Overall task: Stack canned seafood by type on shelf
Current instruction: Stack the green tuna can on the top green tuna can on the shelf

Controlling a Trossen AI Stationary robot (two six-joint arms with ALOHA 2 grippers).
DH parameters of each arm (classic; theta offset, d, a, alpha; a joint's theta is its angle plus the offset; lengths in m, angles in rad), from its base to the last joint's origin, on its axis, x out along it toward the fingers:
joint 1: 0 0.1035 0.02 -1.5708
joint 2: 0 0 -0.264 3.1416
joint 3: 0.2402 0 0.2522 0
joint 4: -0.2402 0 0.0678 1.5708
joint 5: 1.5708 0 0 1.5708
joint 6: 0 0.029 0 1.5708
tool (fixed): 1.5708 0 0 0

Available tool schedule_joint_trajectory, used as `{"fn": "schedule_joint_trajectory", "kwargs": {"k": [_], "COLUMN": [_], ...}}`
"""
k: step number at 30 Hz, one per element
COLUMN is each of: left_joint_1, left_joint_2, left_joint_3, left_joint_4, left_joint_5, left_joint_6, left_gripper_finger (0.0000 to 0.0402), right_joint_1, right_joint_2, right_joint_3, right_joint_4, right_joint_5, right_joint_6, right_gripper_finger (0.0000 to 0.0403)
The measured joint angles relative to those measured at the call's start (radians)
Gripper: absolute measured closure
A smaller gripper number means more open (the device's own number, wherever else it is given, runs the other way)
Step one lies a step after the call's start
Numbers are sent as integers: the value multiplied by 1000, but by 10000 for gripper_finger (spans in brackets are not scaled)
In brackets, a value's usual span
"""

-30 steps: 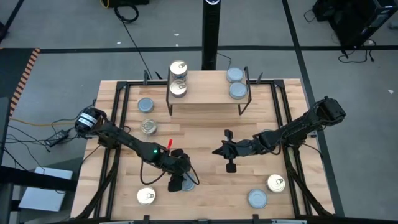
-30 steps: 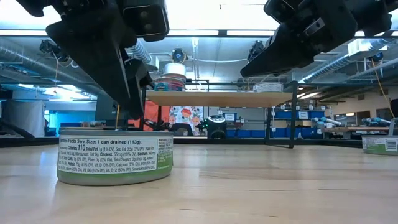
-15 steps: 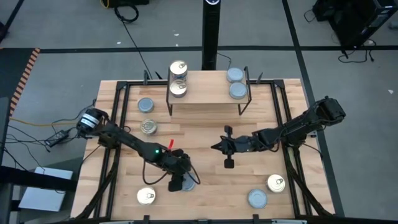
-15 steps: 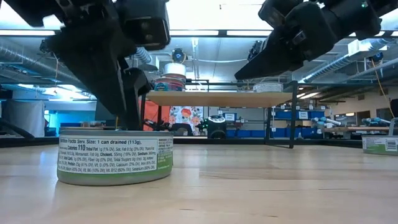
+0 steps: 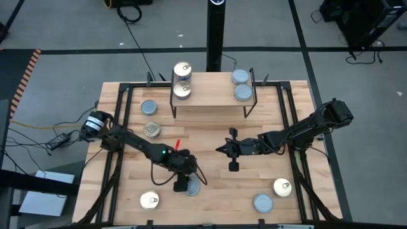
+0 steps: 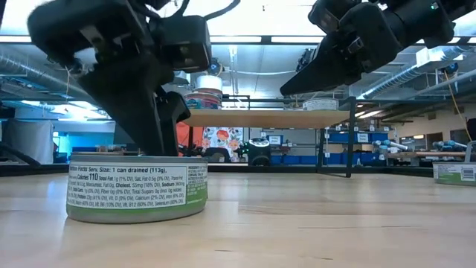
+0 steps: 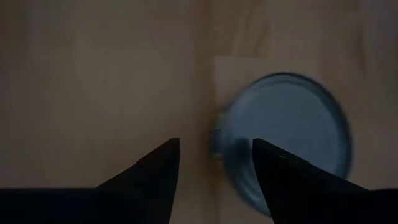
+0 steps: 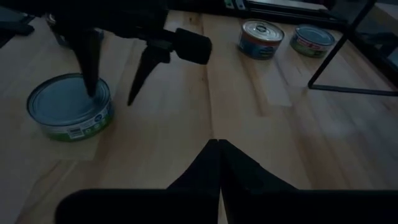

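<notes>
Over the last second I have brought the left gripper (image 5: pixel 184 185) a little further along the bench (image 5: pixel 210 137) and lower, so it now sits at the blue-grey-topped tin (image 5: pixel 191 186) near the front edge. In the left wrist view that tin (image 7: pixel 283 140) lies off to one side: one finger (image 7: pixel 283 171) overlaps its top and the other stands on bare wood. The jaws are about half open and empty. I judge the approach is off-centre and needs a sideways correction before closing, or the finger will land on the lid.

The right gripper (image 5: pixel 230 151) has barely shifted and hangs mid-bench above the wood, jaws clenched on nothing.

The shelf (image 5: pixel 213 95) at the back carries two groups: gold pull-tab tins (image 5: pixel 182 79) at its left end and blue-grey tins (image 5: pixel 241 84) at its right end. This tin belongs with the right group, I think.

On the bench itself more tins wait: one blue-grey (image 5: pixel 149 107) and one gold (image 5: pixel 151 130) on the left, a gold one (image 5: pixel 149 201) at front left, and a gold (image 5: pixel 282 187) and blue-grey pair (image 5: pixel 263 203) at front right.
</notes>
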Motion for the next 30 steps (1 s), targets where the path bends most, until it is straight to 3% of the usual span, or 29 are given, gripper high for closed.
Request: {"fn": "schedule_joint_trajectory", "kwargs": {"k": [7, 18, 30], "left_joint_1": [25, 27, 27], "left_joint_2": [-1, 23, 21], "left_joint_3": [0, 3, 3], "left_joint_4": [-28, -14, -17], "left_joint_5": [-2, 143, 135], "left_joint_6": [34, 31, 83], "left_gripper_finger": [235, 296, 389], "right_joint_1": [0, 0, 0], "right_joint_2": [0, 0, 0], "right_joint_3": [0, 0, 0], "right_joint_4": [0, 11, 17], "right_joint_5": [0, 0, 0], "right_joint_6": [-6, -6, 2], "right_gripper_finger": [392, 389, 386]}}
